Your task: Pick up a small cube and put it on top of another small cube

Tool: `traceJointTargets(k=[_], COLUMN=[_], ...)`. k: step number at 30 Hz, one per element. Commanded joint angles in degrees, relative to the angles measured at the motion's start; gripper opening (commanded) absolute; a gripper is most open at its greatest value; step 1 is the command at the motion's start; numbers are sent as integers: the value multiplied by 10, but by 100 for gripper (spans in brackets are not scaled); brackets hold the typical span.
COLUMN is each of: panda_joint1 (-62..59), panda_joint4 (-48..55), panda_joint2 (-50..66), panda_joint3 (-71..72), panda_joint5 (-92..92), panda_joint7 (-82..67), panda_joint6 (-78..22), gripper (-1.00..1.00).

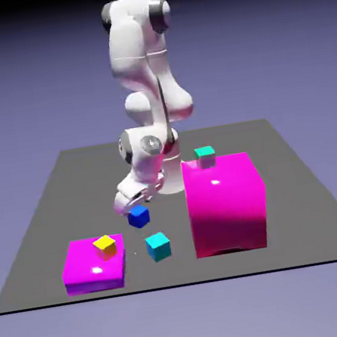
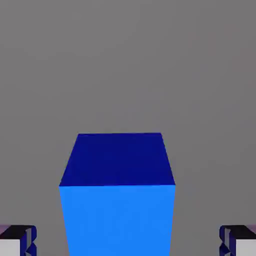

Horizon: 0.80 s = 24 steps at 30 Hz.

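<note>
The small dark blue cube [image 1: 139,218] rests on the grey table, just below my gripper [image 1: 128,206], which hangs tilted right over it. In the hand view the blue cube [image 2: 117,192] fills the lower middle, and my gripper [image 2: 128,241] stands open with one fingertip [image 2: 17,240] at each side of the cube, both well apart from its faces. The bright cyan cube [image 1: 158,246] sits on the table a little nearer the camera and slightly toward the exterior view's right of the blue one.
A low magenta block [image 1: 95,267] with a yellow cube [image 1: 105,247] on it lies at the exterior view's left. A tall magenta block [image 1: 225,202] carries a teal-green cube [image 1: 205,156] at the right.
</note>
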Motion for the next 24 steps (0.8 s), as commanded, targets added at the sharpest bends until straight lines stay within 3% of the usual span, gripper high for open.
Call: traceJointTargets(k=[1,4,5,17,24], panda_joint1=[-1,-7,-7,15,-39], panda_joint4=[5,16,16,-27,118], panda_joint2=[18,65,65,-109,-36], panda_joint3=[-7,-24,-24,41,127], panda_joint5=[-25,-89,-89,149,279], panda_joint7=[19,67,67,-111,11], panda_joint6=[10,35,35,-59,-162], gripper=[0,0,-100,-100,-100])
